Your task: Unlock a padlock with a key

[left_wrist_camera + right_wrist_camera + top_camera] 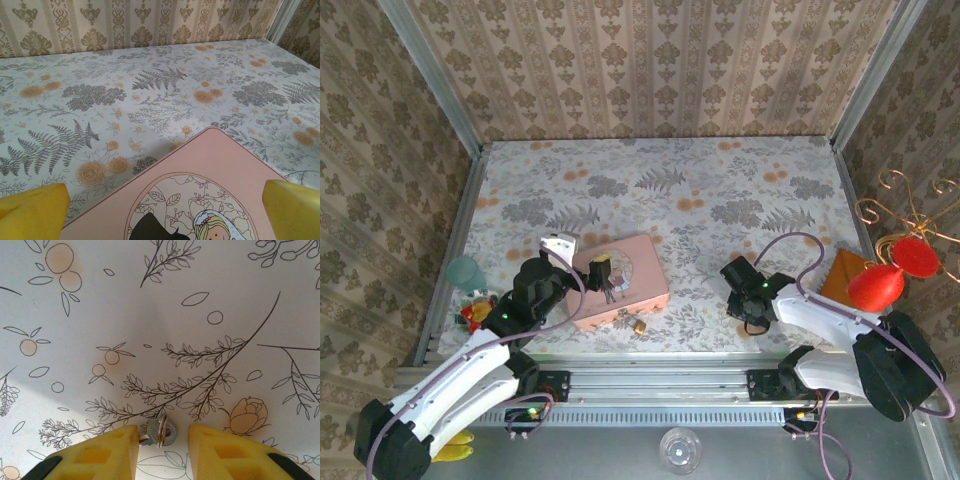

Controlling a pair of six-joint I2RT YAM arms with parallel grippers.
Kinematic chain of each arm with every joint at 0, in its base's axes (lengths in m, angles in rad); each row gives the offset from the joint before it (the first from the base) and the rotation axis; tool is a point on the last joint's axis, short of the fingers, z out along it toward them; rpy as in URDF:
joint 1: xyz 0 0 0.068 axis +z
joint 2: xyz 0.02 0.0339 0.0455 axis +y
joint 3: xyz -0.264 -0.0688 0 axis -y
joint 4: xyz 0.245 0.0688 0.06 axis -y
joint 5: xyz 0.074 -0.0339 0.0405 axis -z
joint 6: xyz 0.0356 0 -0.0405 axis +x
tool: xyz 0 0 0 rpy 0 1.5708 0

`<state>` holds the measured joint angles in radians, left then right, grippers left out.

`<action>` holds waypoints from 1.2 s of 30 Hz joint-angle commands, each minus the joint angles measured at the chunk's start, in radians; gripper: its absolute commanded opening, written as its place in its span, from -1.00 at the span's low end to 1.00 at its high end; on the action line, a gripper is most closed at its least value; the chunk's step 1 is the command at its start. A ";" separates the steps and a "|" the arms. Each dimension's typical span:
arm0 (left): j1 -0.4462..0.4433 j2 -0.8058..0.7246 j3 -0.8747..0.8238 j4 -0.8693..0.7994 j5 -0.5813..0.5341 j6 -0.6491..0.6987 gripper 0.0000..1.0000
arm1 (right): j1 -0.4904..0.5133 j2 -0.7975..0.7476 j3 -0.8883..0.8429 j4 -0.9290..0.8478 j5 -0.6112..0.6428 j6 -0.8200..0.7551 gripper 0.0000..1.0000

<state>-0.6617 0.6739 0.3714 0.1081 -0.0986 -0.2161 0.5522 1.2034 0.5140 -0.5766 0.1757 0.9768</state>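
Note:
The tiny brass padlock (638, 324) lies on the table, against the front edge of the pink tin (620, 282). Above the tin's lid hovers my left gripper (602, 274), open wide. In the left wrist view its yellow fingers (32, 212) stand at the two lower corners, with the tin's cartoon lid (220, 165) between them. A small silver key (162, 431) on a split ring lies flat on the floral cloth. My right gripper (162, 440) is closing and points down at it, one finger on each side. The key's blade runs in behind the left fingertip (107, 452). In the top view the right gripper (745, 297) is low at the table's right.
A teal cup (466, 272) and small coloured toys (475, 312) sit at the left wall. Red rounded objects (876, 287), an orange-brown flat piece (845, 275) and a gold wire stand (910, 205) crowd the right edge. Papered walls close three sides.

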 commanded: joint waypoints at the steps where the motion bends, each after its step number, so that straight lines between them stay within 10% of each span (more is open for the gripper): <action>1: -0.008 -0.009 0.001 0.009 -0.003 -0.008 1.00 | 0.008 0.042 0.010 0.025 0.031 0.015 -0.38; 19: -0.009 0.023 0.006 0.033 0.030 -0.022 1.00 | 0.072 0.039 0.052 0.025 0.074 -0.015 -0.99; 36: -0.099 0.272 0.074 0.189 0.281 0.026 1.00 | 0.187 -0.228 0.112 0.262 0.115 -0.056 -1.00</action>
<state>-0.7078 0.9180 0.4084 0.1986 0.1013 -0.2226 0.7315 1.0134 0.5854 -0.3862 0.2401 0.9340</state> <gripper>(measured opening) 0.999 0.067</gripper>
